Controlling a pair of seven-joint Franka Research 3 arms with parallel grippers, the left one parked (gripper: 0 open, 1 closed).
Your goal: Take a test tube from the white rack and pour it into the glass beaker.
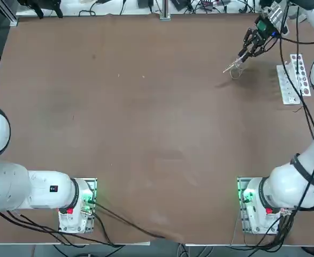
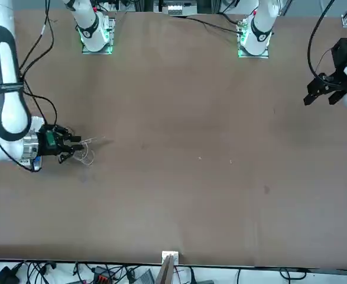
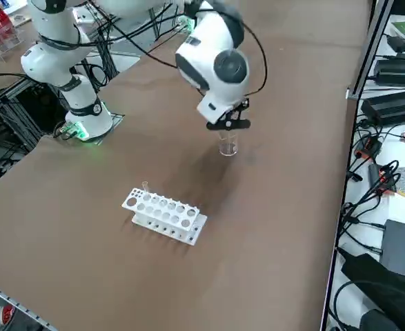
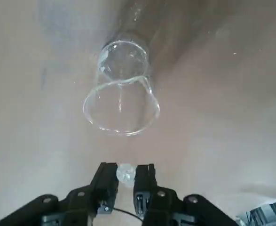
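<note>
A broad brown table (image 1: 146, 134) carries the scene. The white rack (image 3: 164, 216) stands on it near the right arm's side, and the glass beaker (image 3: 228, 145) stands upright on the tabletop nearby, apart from the rack.

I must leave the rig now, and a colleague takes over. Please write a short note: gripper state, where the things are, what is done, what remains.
Right gripper: shut on the test tube, held tilted just above the beaker.
Beaker: upright on the table, a little away from the rack.
Rack: on the table at the robot's right.
Done: tube taken from the rack and brought to the beaker.
Left: finish the pour; whether any liquid has gone in cannot be told.
</note>
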